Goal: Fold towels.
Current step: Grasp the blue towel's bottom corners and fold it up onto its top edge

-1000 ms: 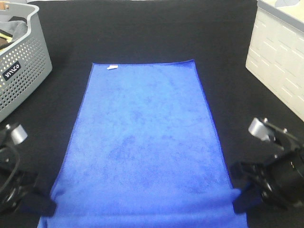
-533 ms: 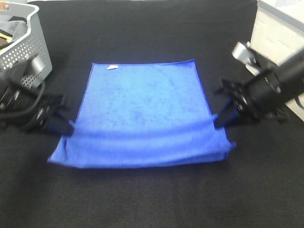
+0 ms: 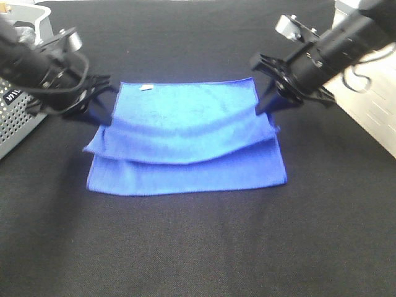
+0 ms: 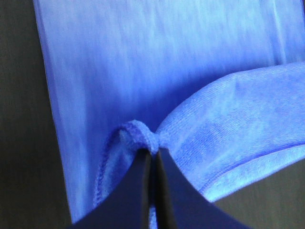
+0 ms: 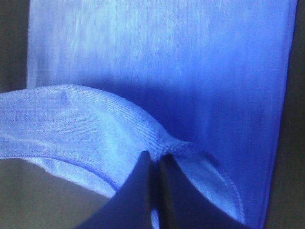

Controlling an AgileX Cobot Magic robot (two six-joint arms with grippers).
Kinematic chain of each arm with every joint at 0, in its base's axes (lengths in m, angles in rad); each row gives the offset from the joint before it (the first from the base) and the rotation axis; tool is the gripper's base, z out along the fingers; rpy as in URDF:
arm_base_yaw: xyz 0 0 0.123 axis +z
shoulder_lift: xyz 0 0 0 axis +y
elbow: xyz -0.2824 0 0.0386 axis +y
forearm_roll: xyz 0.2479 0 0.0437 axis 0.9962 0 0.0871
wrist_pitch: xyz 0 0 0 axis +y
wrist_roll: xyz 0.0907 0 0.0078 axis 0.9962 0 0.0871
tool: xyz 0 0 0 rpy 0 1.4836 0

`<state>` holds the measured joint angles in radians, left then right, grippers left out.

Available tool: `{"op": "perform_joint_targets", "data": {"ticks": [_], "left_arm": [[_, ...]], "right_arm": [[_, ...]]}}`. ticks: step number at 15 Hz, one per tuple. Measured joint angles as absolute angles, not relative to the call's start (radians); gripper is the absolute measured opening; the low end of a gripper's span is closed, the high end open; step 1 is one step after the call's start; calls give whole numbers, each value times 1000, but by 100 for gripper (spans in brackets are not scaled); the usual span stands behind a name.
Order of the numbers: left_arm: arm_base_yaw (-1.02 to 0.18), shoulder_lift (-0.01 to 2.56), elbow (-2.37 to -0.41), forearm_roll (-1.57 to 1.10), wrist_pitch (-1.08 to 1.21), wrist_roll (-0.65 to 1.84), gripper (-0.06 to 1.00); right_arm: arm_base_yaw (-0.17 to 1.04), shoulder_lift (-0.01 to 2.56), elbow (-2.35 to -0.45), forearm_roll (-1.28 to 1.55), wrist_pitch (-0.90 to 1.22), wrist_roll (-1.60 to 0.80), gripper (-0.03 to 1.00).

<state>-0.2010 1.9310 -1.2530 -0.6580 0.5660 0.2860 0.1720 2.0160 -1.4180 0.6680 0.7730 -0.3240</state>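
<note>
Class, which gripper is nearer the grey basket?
Left. The left gripper pinches a corner of the towel close beside the grey basket; the right gripper pinches the opposite corner, across the towel from it.

- One corner of the towel (image 4: 228, 119) is hidden in the pinch of the left gripper (image 4: 152, 151); another likewise in the right gripper (image 5: 155, 156).
- Beyond each claw the cloth blurs (weave unreadable).
- Outward of the left claw, the basket (image 3: 18, 120) is cut off at the edge.
</note>
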Motion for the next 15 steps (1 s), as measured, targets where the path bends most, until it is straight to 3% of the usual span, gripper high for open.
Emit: {"op": "perform_joint_targets", "data": {"ticks": [8, 15], "left_arm": [[-159, 2305, -1808, -597, 567, 210, 1], [-155, 2460, -2035, -582, 471, 210, 1]], "right_arm": [[161, 2407, -2060, 418, 857, -164, 0], [136, 2563, -2267, 400, 786, -168, 0]]}}
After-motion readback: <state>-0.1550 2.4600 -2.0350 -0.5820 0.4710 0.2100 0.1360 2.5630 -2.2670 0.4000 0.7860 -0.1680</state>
